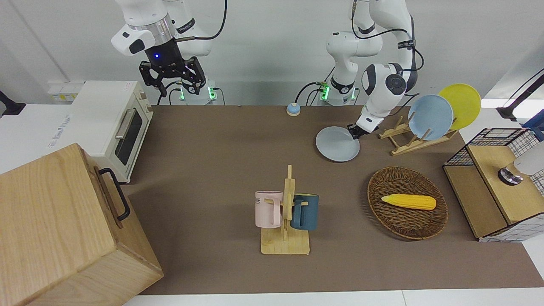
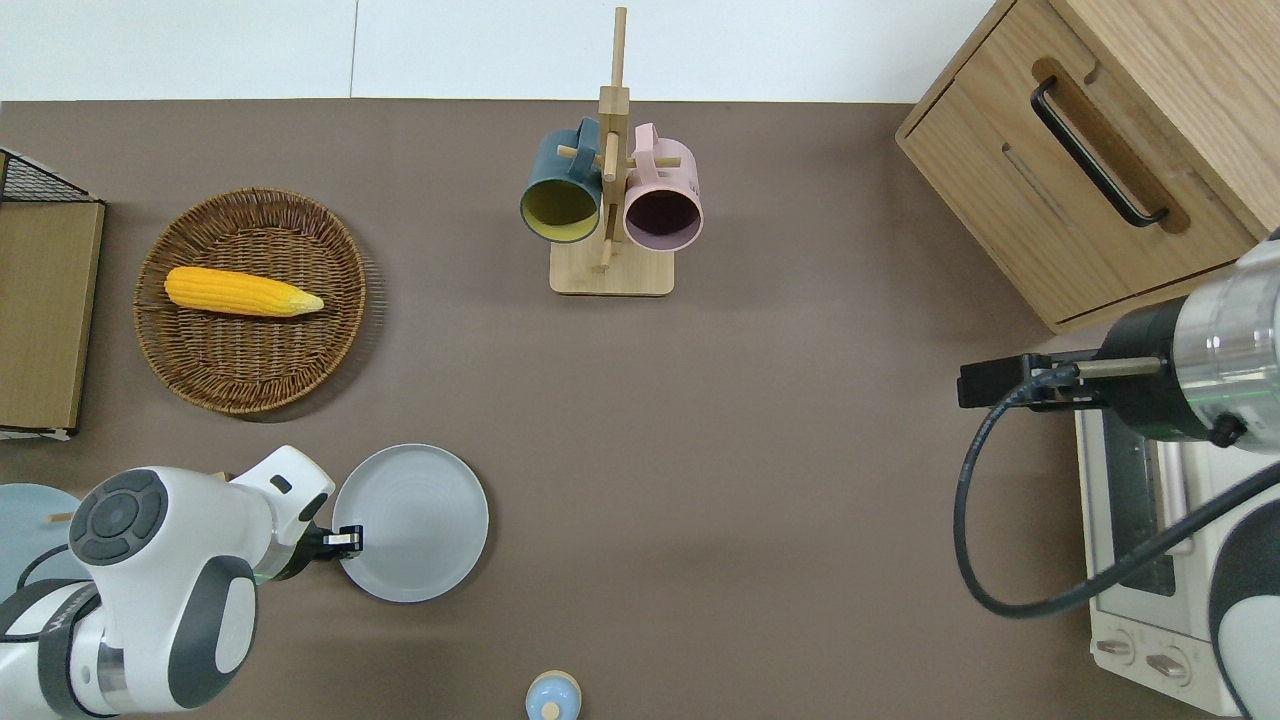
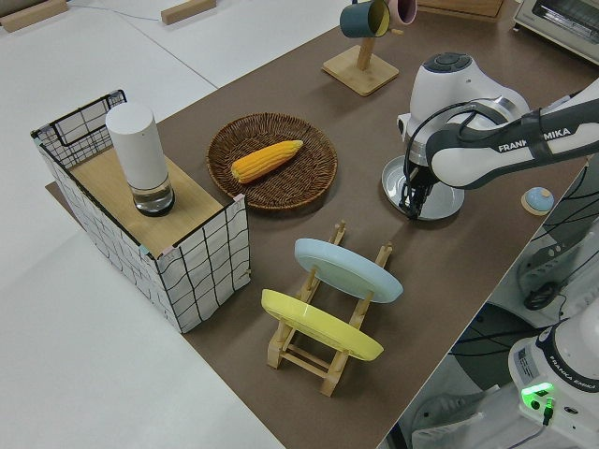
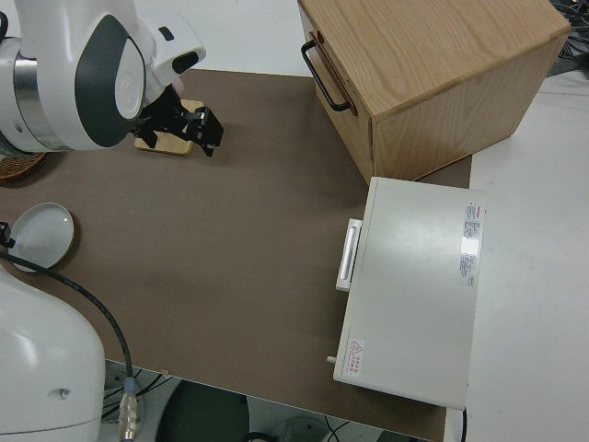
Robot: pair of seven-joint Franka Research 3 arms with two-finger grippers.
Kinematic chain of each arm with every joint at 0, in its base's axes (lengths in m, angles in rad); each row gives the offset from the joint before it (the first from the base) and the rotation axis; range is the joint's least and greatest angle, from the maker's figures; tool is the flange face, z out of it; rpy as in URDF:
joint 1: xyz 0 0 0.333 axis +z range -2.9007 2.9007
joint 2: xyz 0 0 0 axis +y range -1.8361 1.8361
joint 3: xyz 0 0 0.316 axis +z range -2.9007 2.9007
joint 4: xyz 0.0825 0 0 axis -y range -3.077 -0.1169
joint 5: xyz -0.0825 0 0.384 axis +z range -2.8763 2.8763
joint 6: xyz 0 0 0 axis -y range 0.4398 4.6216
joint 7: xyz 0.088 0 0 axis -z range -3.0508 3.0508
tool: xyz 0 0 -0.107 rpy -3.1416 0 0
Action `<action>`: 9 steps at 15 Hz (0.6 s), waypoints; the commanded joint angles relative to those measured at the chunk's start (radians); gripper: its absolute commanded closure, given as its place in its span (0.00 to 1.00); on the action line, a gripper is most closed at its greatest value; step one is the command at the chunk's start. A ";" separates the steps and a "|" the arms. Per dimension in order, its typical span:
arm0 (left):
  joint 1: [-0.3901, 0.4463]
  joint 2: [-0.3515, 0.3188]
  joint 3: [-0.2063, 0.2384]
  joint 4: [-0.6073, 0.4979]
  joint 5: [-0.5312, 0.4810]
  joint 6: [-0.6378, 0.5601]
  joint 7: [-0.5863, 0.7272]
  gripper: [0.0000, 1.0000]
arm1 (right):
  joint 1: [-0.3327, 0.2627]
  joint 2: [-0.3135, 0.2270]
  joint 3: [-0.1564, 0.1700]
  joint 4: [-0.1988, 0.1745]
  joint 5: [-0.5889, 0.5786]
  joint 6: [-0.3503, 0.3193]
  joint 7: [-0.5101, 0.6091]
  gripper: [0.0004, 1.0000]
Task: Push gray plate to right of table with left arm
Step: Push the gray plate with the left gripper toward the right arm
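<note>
The gray plate [image 1: 337, 144] lies flat on the brown table [image 1: 212, 148], nearer to the robots than the wicker basket; it also shows in the overhead view [image 2: 415, 520] and the left side view [image 3: 447, 202]. My left gripper [image 1: 353, 131] is shut and empty, down at table height. Its tip [image 2: 350, 540] sits at the plate's rim on the side toward the left arm's end of the table. My right gripper [image 1: 172, 80] is open, empty and parked.
A wooden rack holds a sky-blue plate [image 1: 430, 117] and a yellow plate [image 1: 461, 105] beside the left arm. The wicker basket [image 1: 382, 178] holds a corn cob [image 1: 409, 201]. A mug tree [image 1: 285, 212], a small blue bell [image 1: 293, 109], a toaster oven [image 1: 114, 123] and a wooden cabinet [image 1: 63, 225] stand around.
</note>
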 commanded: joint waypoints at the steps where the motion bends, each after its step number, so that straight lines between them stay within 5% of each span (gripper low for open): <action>1: 0.000 0.014 -0.022 -0.027 -0.014 0.065 -0.064 0.98 | -0.006 0.006 0.004 0.014 0.016 -0.007 0.002 0.00; 9: 0.001 0.026 -0.067 -0.019 -0.014 0.082 -0.130 1.00 | -0.006 0.006 0.004 0.014 0.016 -0.007 0.002 0.00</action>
